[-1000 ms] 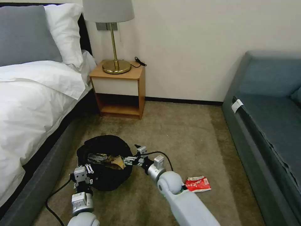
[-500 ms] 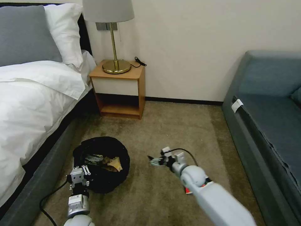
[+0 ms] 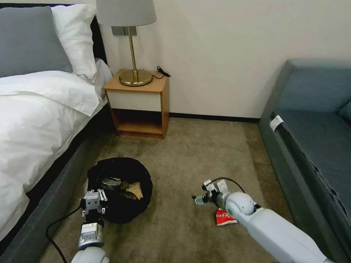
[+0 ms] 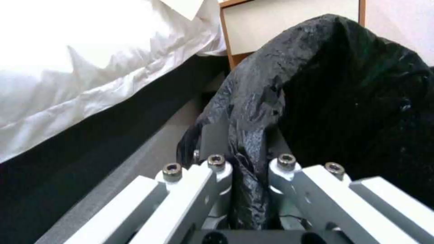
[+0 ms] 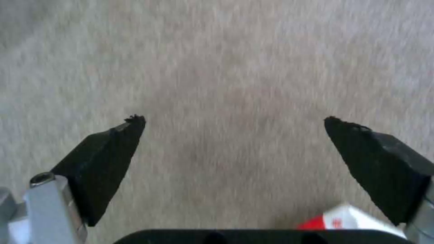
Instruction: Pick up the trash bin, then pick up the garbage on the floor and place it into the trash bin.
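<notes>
Bedroom floor, tan carpet (image 3: 190, 153). Bed with white duvet (image 3: 33, 120) along the left side, wooden nightstand (image 3: 140, 104) with brass lamp (image 3: 133, 44) against the far wall, grey-blue sofa (image 3: 314, 138) at right.

Left gripper (image 3: 95, 197) sits at the near rim of the trash bin (image 3: 120, 190), which it holds up off the floor close beside the bed frame. Left wrist view: both fingers (image 4: 212, 169) pressed together on a fold of the black liner bag (image 4: 253, 135); rim wall itself hidden under the plastic. Inside the bin, head view shows a tan paper scrap (image 3: 134, 190) and a crumpled wrapper (image 3: 111, 182); wrapper detail hard to make out against the glossy bag.

Right gripper (image 3: 199, 199) low over bare carpet, right of the bin and well apart from it. Right wrist view: dark fingertips (image 5: 113, 149) spread wide, nothing between them.

Red-and-white packet (image 3: 223, 217) lies on the carpet near that gripper, behind the fingertips rather than between them, partly covered by the right forearm in the head view. Right wrist view catches one corner of it (image 5: 348, 220), cut off at the frame edge.
</notes>
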Robot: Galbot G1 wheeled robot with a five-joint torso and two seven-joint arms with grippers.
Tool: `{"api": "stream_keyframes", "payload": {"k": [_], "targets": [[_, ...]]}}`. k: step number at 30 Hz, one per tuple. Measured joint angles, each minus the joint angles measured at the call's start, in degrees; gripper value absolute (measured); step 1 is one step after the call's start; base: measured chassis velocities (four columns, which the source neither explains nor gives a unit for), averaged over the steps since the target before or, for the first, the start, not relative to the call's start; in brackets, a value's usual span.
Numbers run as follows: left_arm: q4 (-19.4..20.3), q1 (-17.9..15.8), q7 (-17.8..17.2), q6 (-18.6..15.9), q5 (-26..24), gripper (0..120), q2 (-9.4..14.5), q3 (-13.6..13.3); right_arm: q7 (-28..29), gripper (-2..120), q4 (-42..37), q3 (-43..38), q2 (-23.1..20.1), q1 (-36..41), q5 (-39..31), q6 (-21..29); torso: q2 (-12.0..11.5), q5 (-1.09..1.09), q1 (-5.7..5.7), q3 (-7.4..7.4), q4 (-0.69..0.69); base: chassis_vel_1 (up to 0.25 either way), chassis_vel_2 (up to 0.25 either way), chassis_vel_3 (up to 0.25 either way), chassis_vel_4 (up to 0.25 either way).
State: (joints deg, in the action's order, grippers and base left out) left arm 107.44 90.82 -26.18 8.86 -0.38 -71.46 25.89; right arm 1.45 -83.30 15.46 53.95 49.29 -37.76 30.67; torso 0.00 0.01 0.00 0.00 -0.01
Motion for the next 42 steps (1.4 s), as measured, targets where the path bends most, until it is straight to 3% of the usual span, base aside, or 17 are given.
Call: {"api": "stream_keyframes", "payload": {"k": [20,42], "targets": [[-0.4,0.3,-0.1,0.1,0.2,3,-0.1,-1.4,-10.2,100,-6.7,-3.3,-8.7,6.2,17.3,0.7,0.0,-0.01,0.00,0.00,0.00,0.000,0.000,0.000,0.000],[0.1,1.7,-0.1,0.6,0.1,3,-0.8,-1.7,-16.3,100,1.9,-3.7,-8.5,6.1,21.7,-5.1,0.0,-0.02,0.00,0.00,0.01,0.000,0.000,0.000,0.000]]}}
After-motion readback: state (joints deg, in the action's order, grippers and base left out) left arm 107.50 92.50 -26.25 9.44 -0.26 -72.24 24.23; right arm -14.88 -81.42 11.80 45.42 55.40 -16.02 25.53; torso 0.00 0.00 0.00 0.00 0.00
